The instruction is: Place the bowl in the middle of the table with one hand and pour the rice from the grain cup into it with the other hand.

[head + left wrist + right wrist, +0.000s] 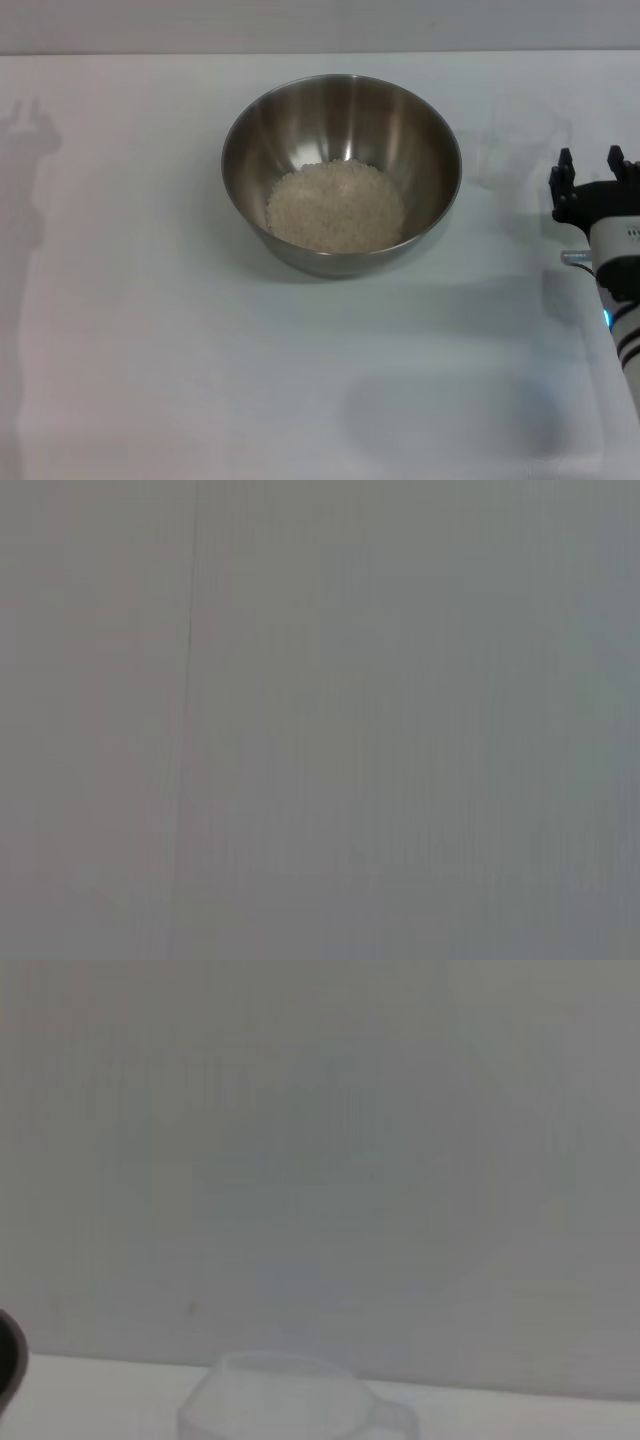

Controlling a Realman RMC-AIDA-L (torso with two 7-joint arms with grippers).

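Observation:
The steel bowl (341,172) stands in the middle of the white table (150,350). A mound of pale rice (335,206) lies in its bottom. My right gripper (590,168) hovers at the right edge of the table, to the right of the bowl, open and holding nothing. In the right wrist view the clear grain cup (285,1400) stands upright on the table ahead of that gripper and looks empty. My left gripper is out of view; the left wrist view shows only a plain grey surface.
A grey wall runs along the table's far edge (320,52). A gripper-shaped shadow (28,125) falls on the table's far left. The dark rim of the bowl (8,1355) shows at the side of the right wrist view.

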